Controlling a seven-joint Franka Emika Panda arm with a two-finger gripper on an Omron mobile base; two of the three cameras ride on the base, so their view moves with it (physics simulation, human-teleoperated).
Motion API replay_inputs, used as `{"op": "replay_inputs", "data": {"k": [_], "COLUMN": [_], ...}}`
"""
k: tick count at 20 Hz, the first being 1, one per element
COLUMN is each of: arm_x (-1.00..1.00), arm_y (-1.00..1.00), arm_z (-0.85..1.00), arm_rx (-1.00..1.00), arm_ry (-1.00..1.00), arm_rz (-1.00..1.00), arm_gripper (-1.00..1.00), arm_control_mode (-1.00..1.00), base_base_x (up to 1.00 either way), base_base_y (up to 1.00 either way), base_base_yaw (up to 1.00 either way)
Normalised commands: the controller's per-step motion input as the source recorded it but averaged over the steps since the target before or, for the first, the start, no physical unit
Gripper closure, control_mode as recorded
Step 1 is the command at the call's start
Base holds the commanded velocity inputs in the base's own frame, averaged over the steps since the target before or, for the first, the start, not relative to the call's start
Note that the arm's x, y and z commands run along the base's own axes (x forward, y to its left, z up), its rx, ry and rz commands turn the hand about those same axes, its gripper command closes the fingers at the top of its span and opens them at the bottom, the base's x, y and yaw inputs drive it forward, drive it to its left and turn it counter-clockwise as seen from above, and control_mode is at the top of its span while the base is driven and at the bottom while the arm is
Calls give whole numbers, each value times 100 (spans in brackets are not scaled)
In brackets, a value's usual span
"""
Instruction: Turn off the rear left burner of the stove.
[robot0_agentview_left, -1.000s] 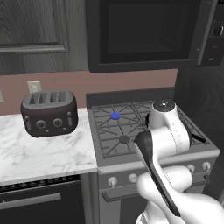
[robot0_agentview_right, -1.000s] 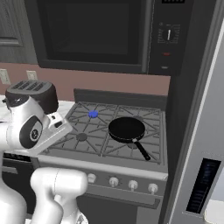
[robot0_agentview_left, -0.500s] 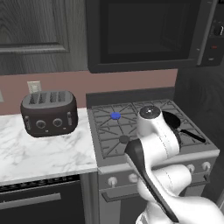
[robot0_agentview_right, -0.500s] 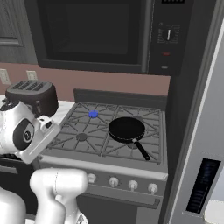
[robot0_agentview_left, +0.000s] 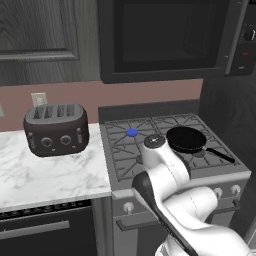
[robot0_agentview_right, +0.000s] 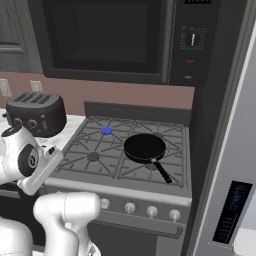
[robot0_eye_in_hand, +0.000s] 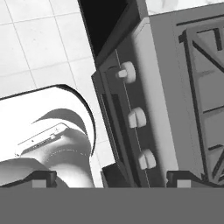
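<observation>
The grey stove (robot0_agentview_left: 120, 155) (robot0_agentview_right: 172, 177) carries dark grates. Its rear left burner (robot0_agentview_left: 132, 132) (robot0_agentview_right: 106, 130) has a bright blue cap. A row of small silver knobs (robot0_agentview_right: 130, 207) runs along the front panel, and three of them (robot0_eye_in_hand: 136, 117) show in the hand view, which is rolled sideways. My gripper (robot0_eye_in_hand: 111, 179) is open and hangs low in front of that panel, apart from the knobs, with nothing between its fingertips (robot0_eye_in_hand: 41, 177). My folded white arm (robot0_agentview_left: 162, 170) hides part of the front left grate.
A black frying pan (robot0_agentview_left: 186, 139) (robot0_agentview_right: 145, 147) sits on the right side of the stove, handle toward the front. A dark four-slot toaster (robot0_agentview_left: 56, 129) (robot0_agentview_right: 35, 112) stands on the marble counter (robot0_agentview_left: 45, 175) to the left. A microwave (robot0_agentview_left: 165, 40) hangs above the stove.
My arm has folded down and to the left, bringing the hand lower in front of the stove. The burner, pan and toaster have stayed put.
</observation>
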Motion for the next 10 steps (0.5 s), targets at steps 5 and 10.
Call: {"op": "replay_inputs", "data": {"k": [5, 10], "arm_x": [0, 0], "arm_y": [12, 0], "arm_z": [-68, -56], "arm_rx": [0, 0], "arm_ry": [-8, -7], "arm_rz": [6, 3], "arm_gripper": [-100, -100], "arm_control_mode": [-100, -100], "base_base_x": [0, 0], "base_base_y": [0, 0], "base_base_yaw": [0, 0]}}
